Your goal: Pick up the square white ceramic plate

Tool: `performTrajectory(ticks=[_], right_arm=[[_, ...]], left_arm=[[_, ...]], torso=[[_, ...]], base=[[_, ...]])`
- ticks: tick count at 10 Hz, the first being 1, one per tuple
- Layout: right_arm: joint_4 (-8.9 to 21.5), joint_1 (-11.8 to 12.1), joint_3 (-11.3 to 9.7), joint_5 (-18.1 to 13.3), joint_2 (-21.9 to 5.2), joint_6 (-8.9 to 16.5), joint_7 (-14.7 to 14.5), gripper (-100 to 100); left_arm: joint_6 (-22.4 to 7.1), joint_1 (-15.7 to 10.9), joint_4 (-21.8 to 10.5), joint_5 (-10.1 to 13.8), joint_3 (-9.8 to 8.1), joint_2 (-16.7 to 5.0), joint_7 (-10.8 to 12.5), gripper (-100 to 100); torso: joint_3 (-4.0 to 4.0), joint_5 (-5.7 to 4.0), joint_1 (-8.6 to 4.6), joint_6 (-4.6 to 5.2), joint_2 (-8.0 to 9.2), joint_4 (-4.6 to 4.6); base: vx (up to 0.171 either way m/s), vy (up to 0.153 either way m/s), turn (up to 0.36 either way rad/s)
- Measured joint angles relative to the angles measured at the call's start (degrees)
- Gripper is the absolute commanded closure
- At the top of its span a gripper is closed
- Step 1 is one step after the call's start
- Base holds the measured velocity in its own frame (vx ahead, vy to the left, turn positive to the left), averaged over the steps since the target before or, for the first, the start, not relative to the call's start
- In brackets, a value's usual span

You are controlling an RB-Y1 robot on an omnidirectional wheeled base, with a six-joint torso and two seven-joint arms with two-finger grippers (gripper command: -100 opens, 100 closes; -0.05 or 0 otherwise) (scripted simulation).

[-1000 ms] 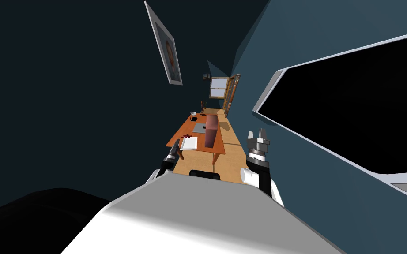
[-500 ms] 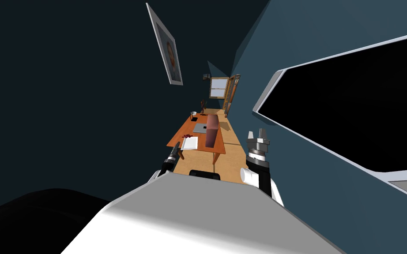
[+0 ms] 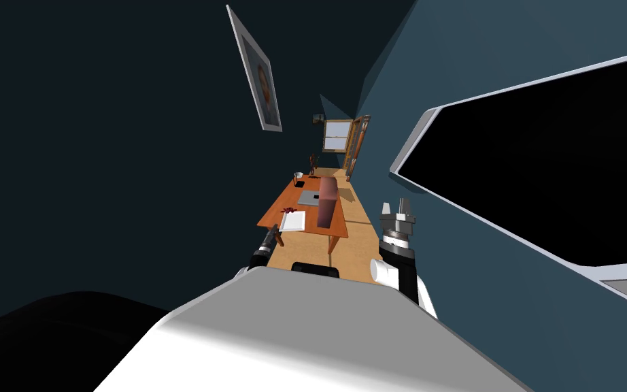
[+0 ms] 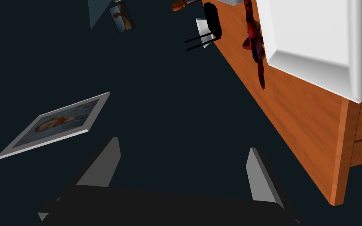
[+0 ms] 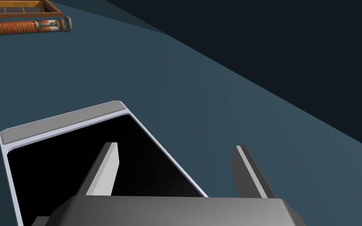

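Lying flat on the near corner of the orange surface [image 4: 306, 113], the square white plate [image 4: 313, 35] is found beside the open left fingers [image 4: 103, 166], not between them, with the open right fingers [image 5: 103, 168] well apart.

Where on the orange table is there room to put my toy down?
Bare wood lies between the white plate and the table corner nearest the left gripper, and between the grey flat thing and the table's left edge. It's crowded where the red thing lies right beside the plate.
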State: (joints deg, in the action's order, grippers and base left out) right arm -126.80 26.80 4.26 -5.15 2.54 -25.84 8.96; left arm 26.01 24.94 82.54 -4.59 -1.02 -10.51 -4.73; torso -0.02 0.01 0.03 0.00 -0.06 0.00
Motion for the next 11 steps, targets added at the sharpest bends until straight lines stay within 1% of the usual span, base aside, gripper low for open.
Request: performTrajectory(ticks=[1,2,3,7,8,11], right_arm=[[0.0,0.0,0.0,0.0,0.0,0.0,0.0,0],[0.0,0.0,0.0,0.0,0.0,0.0,0.0,0],[0.0,0.0,0.0,0.0,0.0,0.0,0.0,0],[0.0,0.0,0.0,0.0,0.0,0.0,0.0,0],[0.0,0.0,0.0,0.0,0.0,0.0,0.0,0],[0.0,0.0,0.0,0.0,0.0,0.0,0.0,0]], left_arm=[[-0.3,-0.1,-0.8,0.0,0.02,0.1,0.0,-100],[-0.5,-0.8,-2.2,0.1,-0.03,0.2,0.0,-100],[-0.3,-1.1,-3.9,0.1,-0.05,0.6,-0.2,-100],[0.1,-3.2,-10.3,0.8,-0.44,0.2,0.5,-100],[0.6,-3.8,-12.6,1.0,-0.57,0.2,0.7,-100],[0.5,-5.9,-17.6,1.6,-0.88,0.7,1.3,-100]], torso=[[0.0,0.0,-0.01,0.0,0.0,0.0],[-0.01,0.0,-0.02,0.0,-0.02,0.0],[-0.01,0.0,-0.03,0.0,-0.01,-0.01],[-0.03,-0.01,-0.04,0.0,-0.05,-0.01],[-0.04,-0.01,-0.07,0.0,-0.07,-0.01],[-0.08,-0.02,-0.06,0.0,-0.15,-0.03]], base=[[0.015,0.004,0.007],[0.015,0.003,0.002],[0.02,0.003,0.01],[0.025,-0.003,0.008],[0.045,-0.013,0.02],[0.051,-0.01,0.016]])
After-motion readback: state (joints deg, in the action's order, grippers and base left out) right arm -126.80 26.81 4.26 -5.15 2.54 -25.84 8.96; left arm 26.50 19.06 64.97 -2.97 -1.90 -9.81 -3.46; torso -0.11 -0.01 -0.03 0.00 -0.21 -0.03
